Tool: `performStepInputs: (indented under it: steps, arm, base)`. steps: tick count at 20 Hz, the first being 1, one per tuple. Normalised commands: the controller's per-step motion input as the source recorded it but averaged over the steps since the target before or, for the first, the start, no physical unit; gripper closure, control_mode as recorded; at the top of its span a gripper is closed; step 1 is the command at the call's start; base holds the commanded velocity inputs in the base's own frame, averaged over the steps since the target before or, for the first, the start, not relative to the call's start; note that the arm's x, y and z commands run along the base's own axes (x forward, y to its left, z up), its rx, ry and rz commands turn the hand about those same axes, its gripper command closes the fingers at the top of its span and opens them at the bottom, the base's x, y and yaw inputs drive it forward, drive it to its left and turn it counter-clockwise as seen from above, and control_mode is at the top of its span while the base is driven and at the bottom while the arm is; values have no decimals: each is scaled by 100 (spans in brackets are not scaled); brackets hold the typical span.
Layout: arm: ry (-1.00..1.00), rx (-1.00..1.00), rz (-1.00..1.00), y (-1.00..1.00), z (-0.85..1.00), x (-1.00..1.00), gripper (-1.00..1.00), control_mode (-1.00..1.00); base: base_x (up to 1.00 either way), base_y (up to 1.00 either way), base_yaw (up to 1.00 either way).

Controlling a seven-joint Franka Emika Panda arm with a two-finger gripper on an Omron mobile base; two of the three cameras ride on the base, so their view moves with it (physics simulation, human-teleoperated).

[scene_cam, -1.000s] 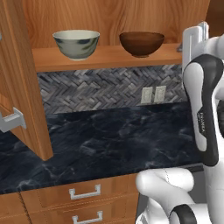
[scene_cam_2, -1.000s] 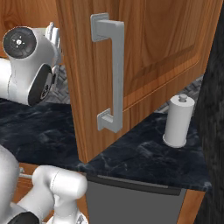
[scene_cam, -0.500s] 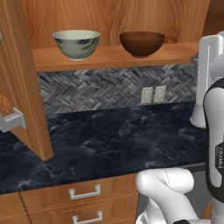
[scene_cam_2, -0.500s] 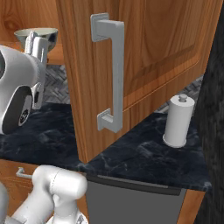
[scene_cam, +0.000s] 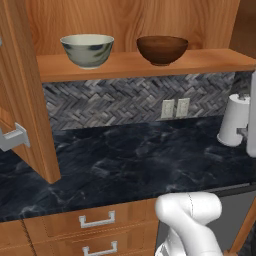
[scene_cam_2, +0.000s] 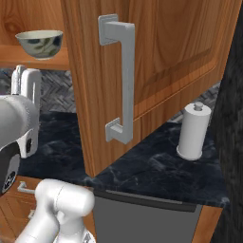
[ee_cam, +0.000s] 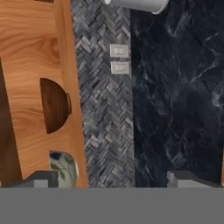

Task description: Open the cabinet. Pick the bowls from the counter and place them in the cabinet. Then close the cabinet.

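Note:
The cabinet stands open, its left door and right door both swung out. On its wooden shelf sit the two bowls: the cream-green one on the left and the dark brown wooden one on the right. The hand view is rolled sideways and shows the brown bowl and the cream-green bowl on the shelf at the left, with the black counter at the right. My gripper is open and empty, back from the shelf. In the right base view my gripper hangs below the cream-green bowl.
A white paper towel roll stands on the counter at the right. Two wall outlets sit in the grey herringbone tiles. The right door's silver handle juts out close to the camera. Drawers run under the counter.
My arm has pulled back and swung right, almost out of the left base view. The hand has dropped from shelf height to below the shelf. Both bowls stay put.

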Motion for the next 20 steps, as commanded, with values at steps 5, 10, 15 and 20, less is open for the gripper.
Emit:
performStepInputs:
  steps: [5,10,15,20]
  arm:
    - [-13,-8,9,-33,-99,-7,-100,-100]
    - [-25,-13,1,3,-65,-71,-100,-100]
    - [-20,-5,0,-5,-28,-81,-100,-100]
    - [-18,-2,0,-12,-44,-84,-100,-100]
  base:
    - [0,0,0]
    - [0,0,0]
    - [0,0,0]
    - [0,0,0]
